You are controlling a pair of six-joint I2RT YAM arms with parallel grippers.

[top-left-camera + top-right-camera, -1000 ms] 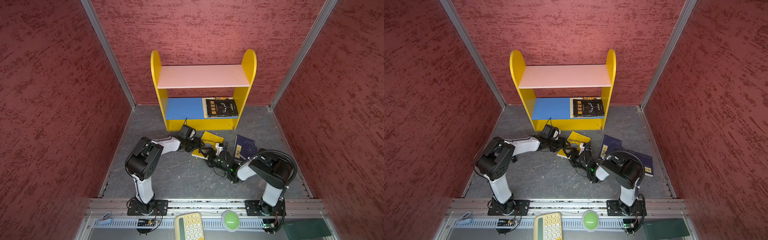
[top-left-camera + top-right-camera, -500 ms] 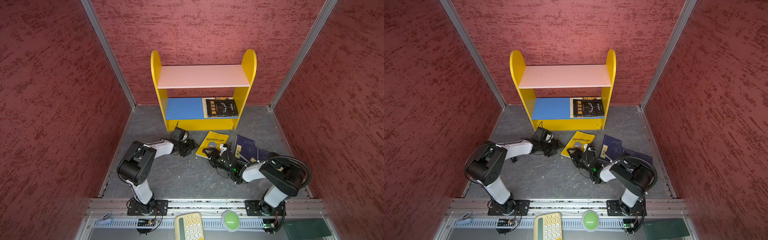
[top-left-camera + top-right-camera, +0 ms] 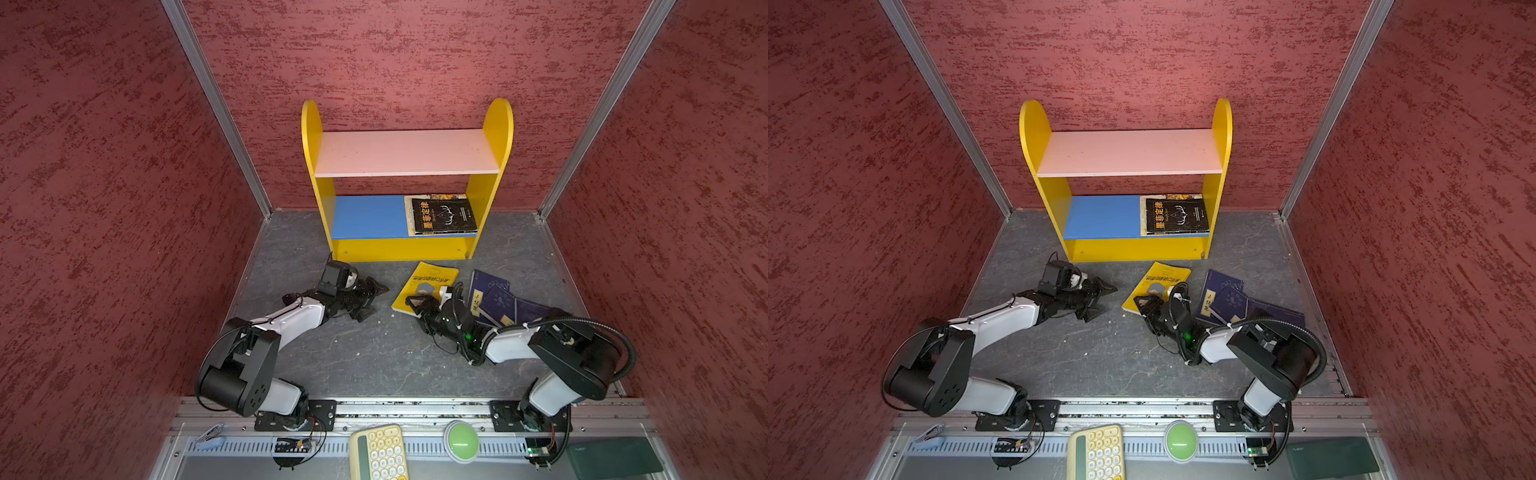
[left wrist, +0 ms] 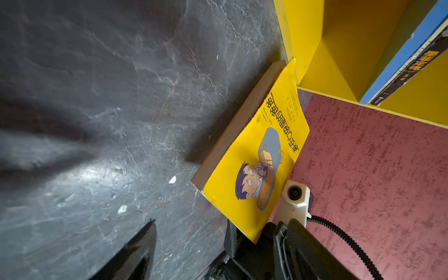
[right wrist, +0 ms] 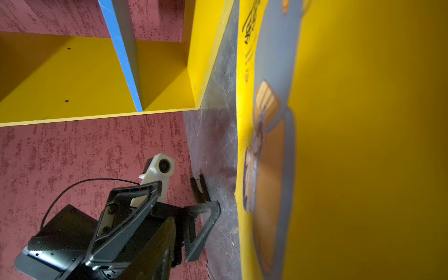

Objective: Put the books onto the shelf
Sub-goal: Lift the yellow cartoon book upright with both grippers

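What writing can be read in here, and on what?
"墨菲定律", in orange, on the black book on the shelf.
On the yellow cartoon book: a Chinese title, not surely readable.
Labels on the navy books and keys of the keypad: too small.

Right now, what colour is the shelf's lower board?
The lower board is blue, clearest in a top view.

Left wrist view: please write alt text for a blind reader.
A yellow book with a cartoon boy tilts up from the grey floor, one corner clamped in the right gripper. Beyond stands the shelf with a black book.
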